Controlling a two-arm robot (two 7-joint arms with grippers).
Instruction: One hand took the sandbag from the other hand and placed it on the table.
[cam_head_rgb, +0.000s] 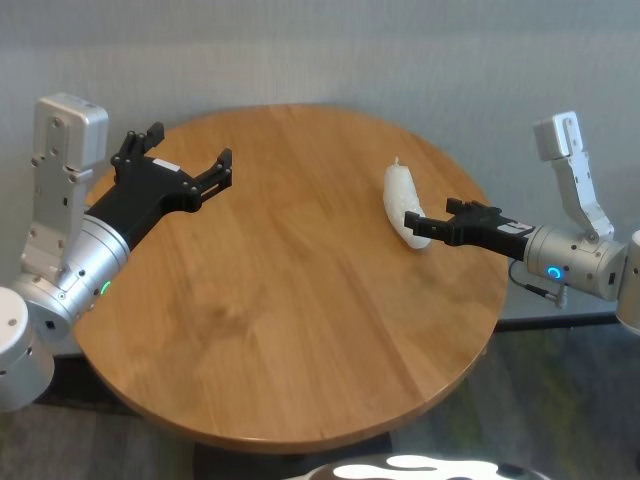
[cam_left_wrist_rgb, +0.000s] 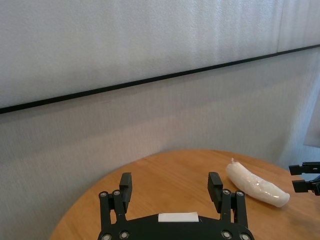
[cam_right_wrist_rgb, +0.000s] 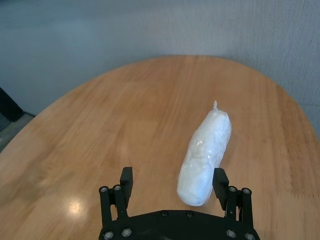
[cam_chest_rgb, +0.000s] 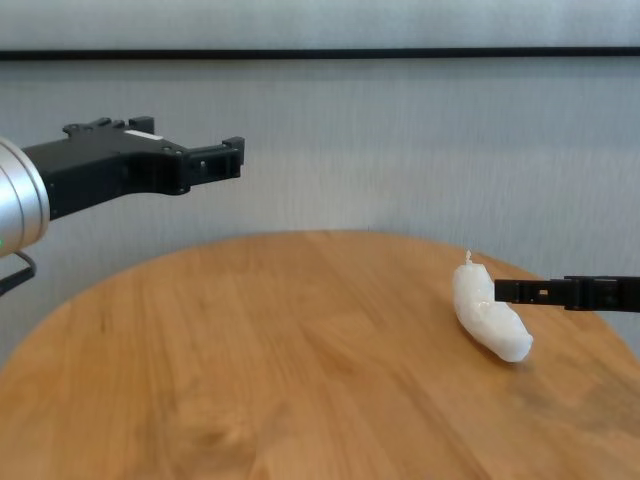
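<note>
Table: large round wooden top, plank grain visible, bearing a single item on the robot's right side; no other object is seen on it.

Left gripper, green ring on its wrist: raised well above the table at the robot's left, clear of the surface in the chest view; fingers spread wide with nothing between them; well apart from the item; judged idle.

Right gripper, blue ring on its wrist: low over the table's right portion, level with the item in the chest view; fingers spread, as the right wrist view shows; one finger stands just beside the item's near end and the other finger well off to the side; whether that near finger touches the cloth cannot be told; no pinch is evident.

Sandbag: white, lumpy pouch lying flat on the wood, tied tuft pointing away from the robot; its near end lies at the mouth of the right gripper; it appears to rest on the table alone.

Assessment: handover and placement judged complete; release judged made; what is left, in my view, is only clearing the right gripper from the sandbag.
</note>
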